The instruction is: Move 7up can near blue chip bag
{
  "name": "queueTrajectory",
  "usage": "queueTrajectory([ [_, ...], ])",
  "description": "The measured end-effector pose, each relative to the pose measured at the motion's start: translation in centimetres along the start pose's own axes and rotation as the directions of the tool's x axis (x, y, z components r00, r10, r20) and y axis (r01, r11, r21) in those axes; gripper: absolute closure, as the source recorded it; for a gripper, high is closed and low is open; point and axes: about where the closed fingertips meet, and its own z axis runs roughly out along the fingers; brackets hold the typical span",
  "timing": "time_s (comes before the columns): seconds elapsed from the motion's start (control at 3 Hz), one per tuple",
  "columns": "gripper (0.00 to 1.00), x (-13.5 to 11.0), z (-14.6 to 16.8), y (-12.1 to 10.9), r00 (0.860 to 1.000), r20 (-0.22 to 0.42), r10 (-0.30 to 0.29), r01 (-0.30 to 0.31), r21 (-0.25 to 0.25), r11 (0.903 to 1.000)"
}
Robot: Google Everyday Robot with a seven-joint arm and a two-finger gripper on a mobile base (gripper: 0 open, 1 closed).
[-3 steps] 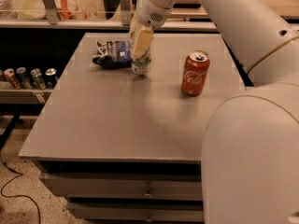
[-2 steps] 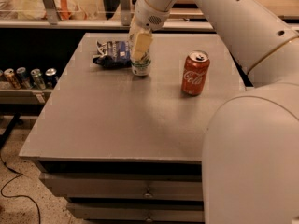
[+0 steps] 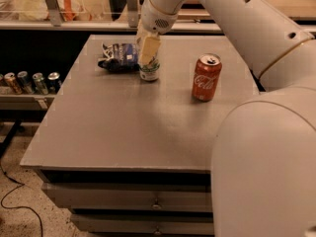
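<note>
The 7up can (image 3: pixel 149 73) stands upright on the grey table (image 3: pixel 123 132), toward the back and left of centre. Only its green and silver lower part shows. My gripper (image 3: pixel 148 51) comes down from the white arm right over the can and covers its top half. The blue chip bag (image 3: pixel 120 57) lies flat on the table just left of the can, nearly touching it, with its wrinkled navy foil and white lettering facing up.
A red Coca-Cola can (image 3: pixel 206 77) stands upright to the right of the 7up can. The big white arm (image 3: pixel 266 147) fills the right side of the view. Several cans (image 3: pixel 29 82) stand on a low shelf left of the table. Drawers sit below the tabletop.
Almost nothing has moved. The gripper and the 7up can stay in the same spot beside the blue chip bag; the arm above has shifted only slightly.
</note>
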Motion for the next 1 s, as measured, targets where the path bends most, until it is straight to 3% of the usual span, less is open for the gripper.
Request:
queueTrajectory([
  [0.33, 0.86, 0.10, 0.28, -0.25, 1.000, -0.005, -0.003, 0.003, 0.000, 1.0000],
  [1.0, 0.39, 0.35, 0.83, -0.69, 1.000, -0.005, 0.005, -0.005, -0.007, 1.0000],
])
